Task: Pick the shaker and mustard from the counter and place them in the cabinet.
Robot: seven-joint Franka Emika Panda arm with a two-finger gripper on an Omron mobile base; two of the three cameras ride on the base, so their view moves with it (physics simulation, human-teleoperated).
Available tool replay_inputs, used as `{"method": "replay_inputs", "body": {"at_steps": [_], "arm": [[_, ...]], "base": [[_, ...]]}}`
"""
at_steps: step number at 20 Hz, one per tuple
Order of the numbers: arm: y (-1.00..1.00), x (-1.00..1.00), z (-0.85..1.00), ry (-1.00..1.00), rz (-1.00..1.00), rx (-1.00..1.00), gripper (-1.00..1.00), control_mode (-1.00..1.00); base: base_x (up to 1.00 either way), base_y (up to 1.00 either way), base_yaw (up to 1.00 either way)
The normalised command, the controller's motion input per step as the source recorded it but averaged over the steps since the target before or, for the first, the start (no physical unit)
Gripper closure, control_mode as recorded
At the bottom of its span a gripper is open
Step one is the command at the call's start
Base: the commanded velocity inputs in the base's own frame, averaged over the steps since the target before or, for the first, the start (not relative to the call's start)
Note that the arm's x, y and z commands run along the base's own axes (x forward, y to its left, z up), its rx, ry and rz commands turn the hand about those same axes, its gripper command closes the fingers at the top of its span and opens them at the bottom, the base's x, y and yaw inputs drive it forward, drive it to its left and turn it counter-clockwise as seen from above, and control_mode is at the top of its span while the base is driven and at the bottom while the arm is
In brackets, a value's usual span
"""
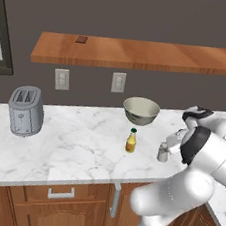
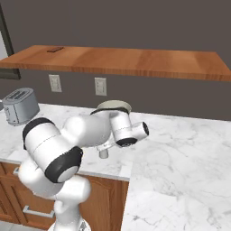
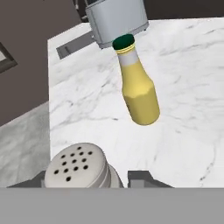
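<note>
Behind my workspace a dark grey-brown wall (image 1: 147,18) fills the upper half of both base views. Two pale outlet plates sit on it at centre left: one (image 1: 62,79) further left, the other (image 1: 118,82) nearer the middle. A dark frame with a light pane (image 1: 0,45) runs along the left edge, cut off by the frame border. At the lower left, brown wooden drawers (image 1: 58,198) with a silver handle (image 1: 61,194) carry panelled fronts. The light is even and soft, with only faint shadows. A silver toaster (image 1: 26,110) stands at the left.
</note>
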Motion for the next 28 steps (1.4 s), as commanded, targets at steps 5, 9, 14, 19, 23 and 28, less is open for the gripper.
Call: {"method": "replay_inputs", "body": {"at_steps": [5,9,14,19,23,28], "arm": [[0.00,-0.41,0.98,-0.13,-0.14,0.04,1.00,-1.00],[0.00,-0.26,1.00,-0.14,-0.17,0.05,1.00,-1.00],[0.02,-0.09,1.00,-0.10,-0.18,0.05,1.00,-1.00],[0.07,-0.05,1.00,-0.07,-0.14,0.04,1.00,-1.00],[0.12,0.00,1.00,-0.02,-0.08,0.01,1.00,-1.00],[0.11,0.00,1.00,0.00,-0.08,0.00,1.00,-1.00]], "base": [[0.00,0.00,0.00],[0.00,0.00,0.00],[0.00,0.00,0.00],[0.00,0.00,0.00],[0.00,0.00,0.00],[0.00,0.00,0.00]]}}
